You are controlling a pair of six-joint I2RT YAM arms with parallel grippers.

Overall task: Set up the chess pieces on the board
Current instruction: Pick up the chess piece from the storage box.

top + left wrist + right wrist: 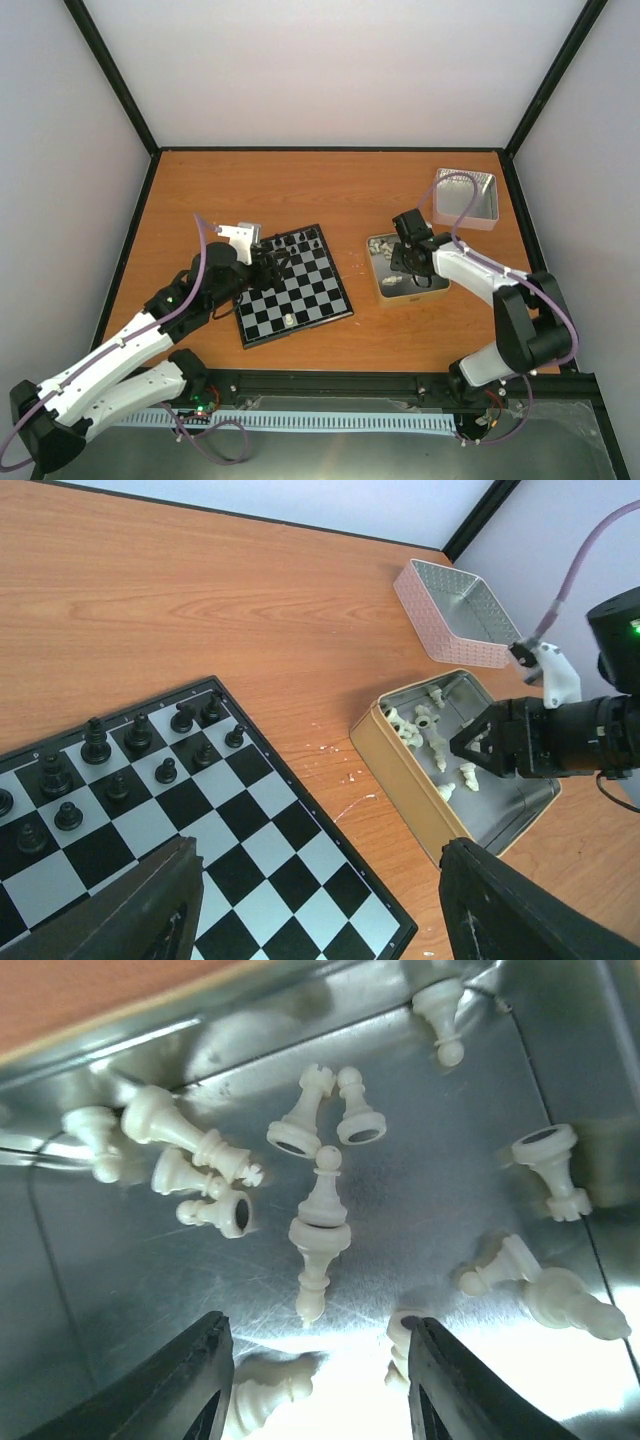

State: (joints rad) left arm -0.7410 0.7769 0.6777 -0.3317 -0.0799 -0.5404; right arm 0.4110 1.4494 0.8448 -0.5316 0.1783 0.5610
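An orange-brown wooden table (330, 190) fills the scene, closed in by pale walls (330, 70) with black edging.

We see two grippers, two tins and one board. The right gripper (318, 1335) hangs low inside an open tin (400, 755), with its two dark fingers (190, 1380) well apart and pointing at the tin's shiny floor. They have hold of nothing. Two chess pieces (315, 1260) lie partly between the fingertips, and we cannot tell whether a pad touches either one. We count about fourteen cream-white pieces on the tin floor in this gripper's view, all on their sides. Most lie just ahead of its fingertips, with a few off to either side. A second tin (440, 630), with pink patterned walls, sits beyond the right gripper, well apart from it, toward the far right corner.

The left gripper (320, 880) hovers over the far edge of the board (320, 290), and its jaws are also spread wide with nothing between them. The board's chequered squares lie below and ahead of its fingers. We count about twelve black chessmen (95, 742) standing upright in two ragged rows ahead of it and to its left. In the overhead view a lone cream-white piece (289, 320) stands on the board's near edge, on the near side of the left gripper and clear of its fingers.
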